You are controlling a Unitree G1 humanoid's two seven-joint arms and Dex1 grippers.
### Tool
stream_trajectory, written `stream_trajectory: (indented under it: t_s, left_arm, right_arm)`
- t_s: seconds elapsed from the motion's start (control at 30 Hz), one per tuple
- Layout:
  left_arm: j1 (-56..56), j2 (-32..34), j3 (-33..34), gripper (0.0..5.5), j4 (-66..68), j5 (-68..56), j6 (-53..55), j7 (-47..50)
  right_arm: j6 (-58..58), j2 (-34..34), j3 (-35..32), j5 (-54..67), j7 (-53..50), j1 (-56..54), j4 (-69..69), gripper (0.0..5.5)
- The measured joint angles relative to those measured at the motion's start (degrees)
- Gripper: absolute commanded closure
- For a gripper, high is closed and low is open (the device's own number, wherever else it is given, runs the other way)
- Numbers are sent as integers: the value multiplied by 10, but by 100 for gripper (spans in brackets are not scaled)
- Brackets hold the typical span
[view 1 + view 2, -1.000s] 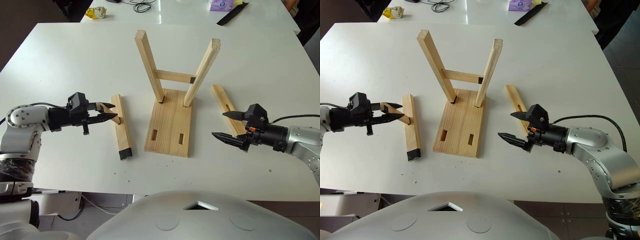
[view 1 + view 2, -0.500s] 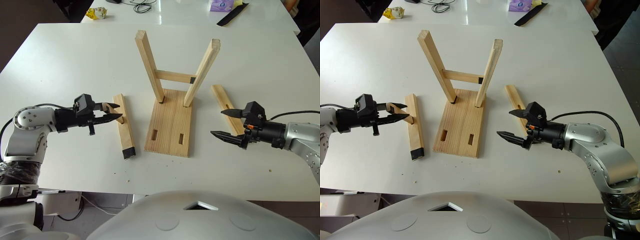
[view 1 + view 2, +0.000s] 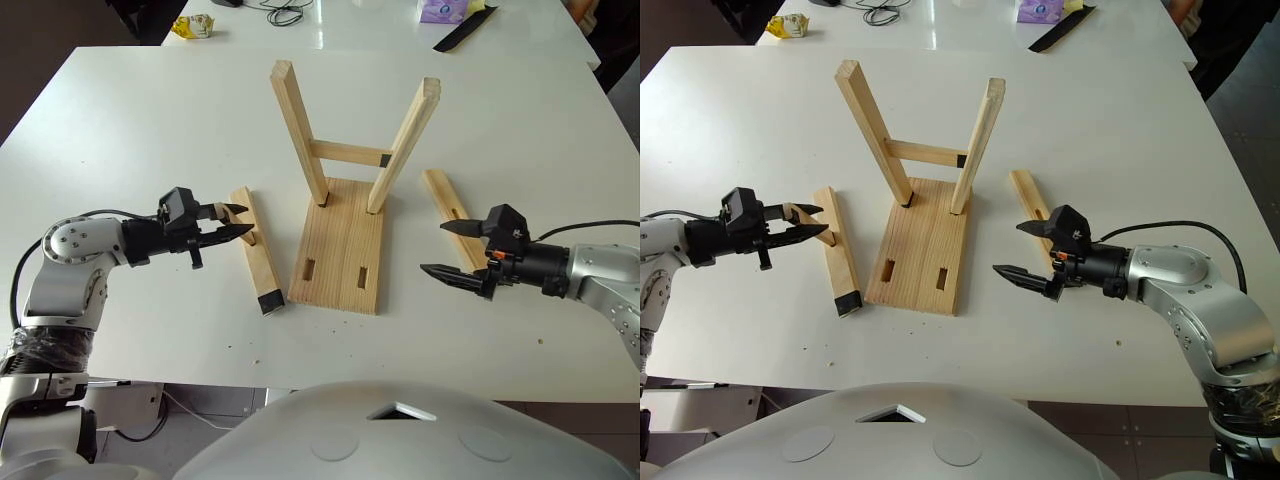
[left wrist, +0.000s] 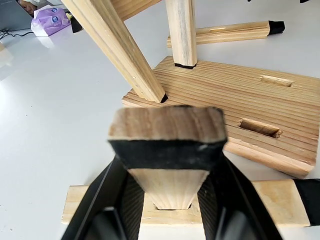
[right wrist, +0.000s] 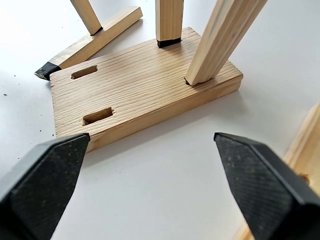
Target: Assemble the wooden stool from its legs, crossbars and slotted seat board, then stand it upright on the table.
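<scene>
The slotted seat board [image 3: 340, 235] lies flat mid-table. Two legs [image 3: 298, 130] [image 3: 405, 145] stand in its far slots, joined by a crossbar [image 3: 348, 153]. The two near slots [image 3: 308, 268] are empty. Left of the board lies a loose leg [image 3: 256, 255] with a short crossbar [image 4: 167, 150] stuck in it. My left gripper [image 3: 238, 220] is shut on that crossbar. Another loose leg [image 3: 447, 215] lies right of the board. Beside its near end my right gripper [image 3: 436, 248] hangs open and holds nothing, pointing at the board [image 5: 145, 95].
At the table's far edge sit a yellow item [image 3: 193, 25], a purple pack [image 3: 442, 10], a black strip [image 3: 465, 28] and cables. White tabletop [image 3: 150, 120] stretches wide to the left and in front of the board.
My left gripper has dragged the loose leg by its crossbar to the right; its near end now lies against the seat board's left edge. The right gripper has barely shifted.
</scene>
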Motion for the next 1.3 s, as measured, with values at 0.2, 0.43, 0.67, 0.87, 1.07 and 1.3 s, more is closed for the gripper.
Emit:
stream_trajectory:
  t_s: [0.2, 0.43, 0.67, 0.87, 1.07, 1.3]
  left_arm:
    - [-8, 1, -18, 351, 12, 26, 12, 2]
    - [-1, -22, -36, 248, 59, 53, 41, 7]
    - [-2, -51, -37, 146, 97, 72, -6, 13]
    - [-6, -54, -32, 80, 127, 72, -42, 12]
    - [3, -54, -23, 80, 93, 60, -23, 5]
    - [-3, -54, 19, 159, 29, 8, 38, 3]
  right_arm:
    - [0, -1, 2, -5, 3, -1, 0, 89]
    - [0, -1, 10, -5, 3, -2, -1, 89]
    - [0, -1, 18, -6, 6, -10, 3, 89]
    - [-4, -1, 21, -14, 9, -10, 11, 89]
    - [-9, -1, 21, -17, 9, -10, 13, 89]
    - [-16, 0, 21, -18, 4, -8, 13, 89]
